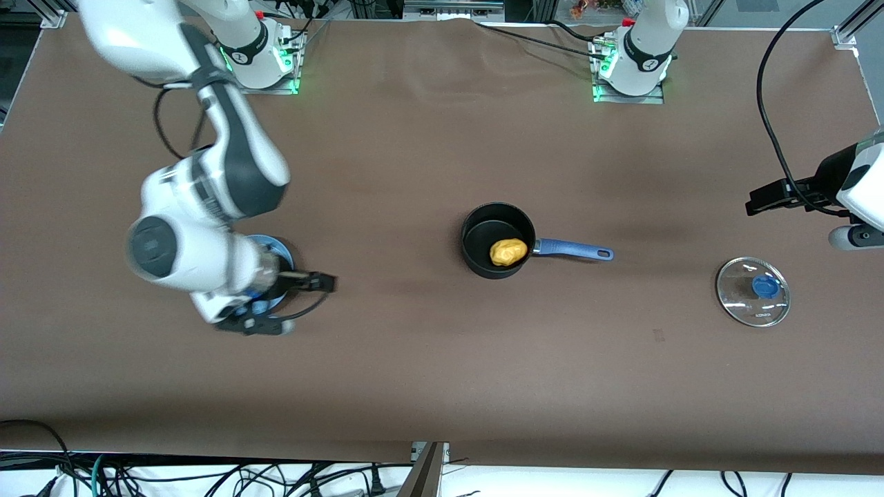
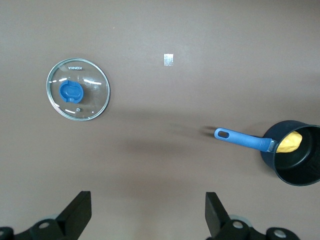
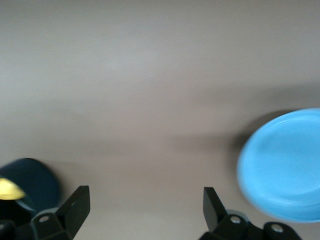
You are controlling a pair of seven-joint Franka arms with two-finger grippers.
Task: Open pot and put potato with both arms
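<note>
Brown table is bearing the pot, potato sitting inside (lid lying aside); left gripper and right gripper are hovering spread, empty.

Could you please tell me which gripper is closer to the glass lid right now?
The left. The left gripper hangs open by the lid at its own end of the table. The right gripper, also open, is over the blue plate, past the pot.

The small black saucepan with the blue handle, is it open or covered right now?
Open. The black saucepan has no cover, the yellow potato shows inside, and the round glass lid lies apart on the table.
</note>
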